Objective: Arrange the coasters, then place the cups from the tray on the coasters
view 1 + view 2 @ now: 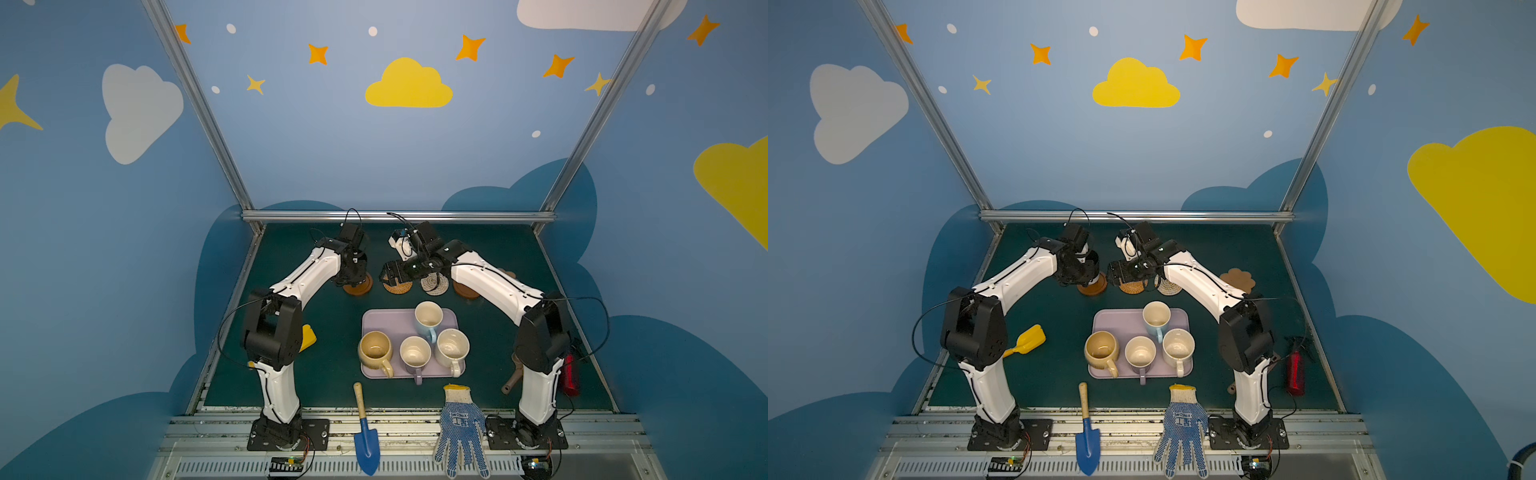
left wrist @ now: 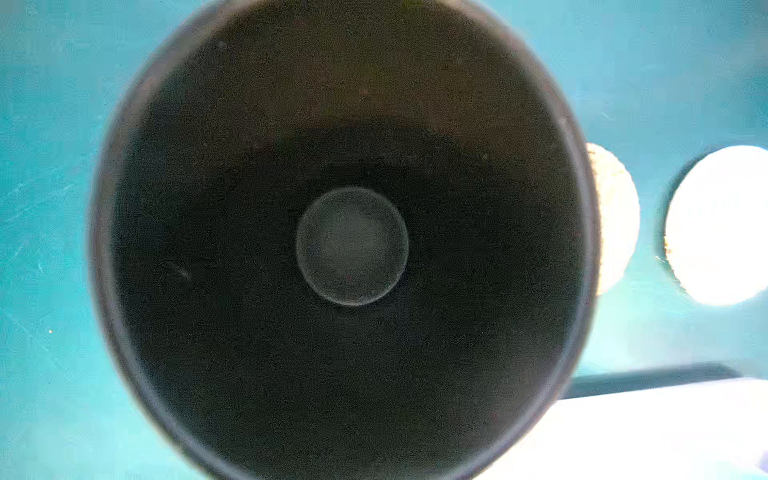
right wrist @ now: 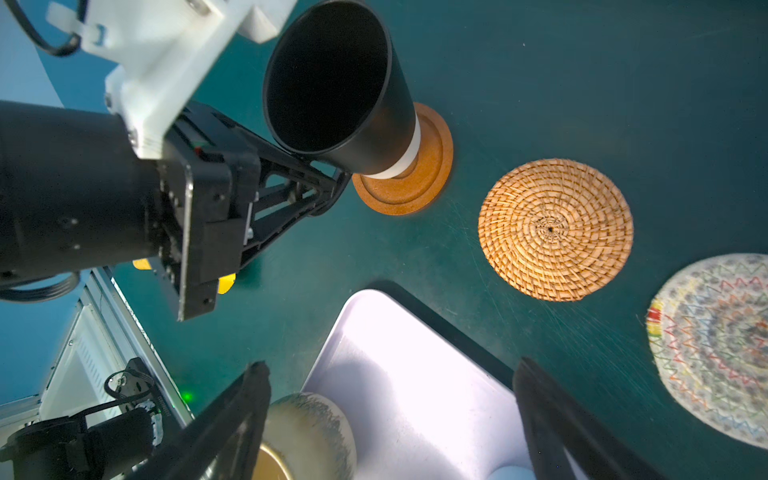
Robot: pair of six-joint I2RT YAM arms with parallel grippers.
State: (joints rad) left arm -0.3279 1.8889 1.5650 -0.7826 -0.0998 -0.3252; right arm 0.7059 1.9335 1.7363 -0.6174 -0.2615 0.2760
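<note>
Rests black cup [image 3: 332, 83] on brown coaster [image 3: 432, 166], eleven o'clock off the tray [image 1: 386, 322].
Pinches its handle with left end effector [image 3: 336, 183]; hangs right end effector [image 3: 390, 363] spread, empty, at tray's twelve o'clock. Looks stiff, slick, chippable, weighty: wants a handle or rim grip.

Tray [image 1: 386, 323] sits at table [image 1: 316, 303] centre, four mugs [image 1: 428, 318] on it; behind the tray, a left-to-right row of coasters [image 1: 398, 286], the leftmost coaster [image 1: 360, 290] carrying a fifth mug [image 3: 374, 124]; before the tray, trowel [image 1: 366, 440] at left, glove [image 1: 459, 428] at right.
</note>
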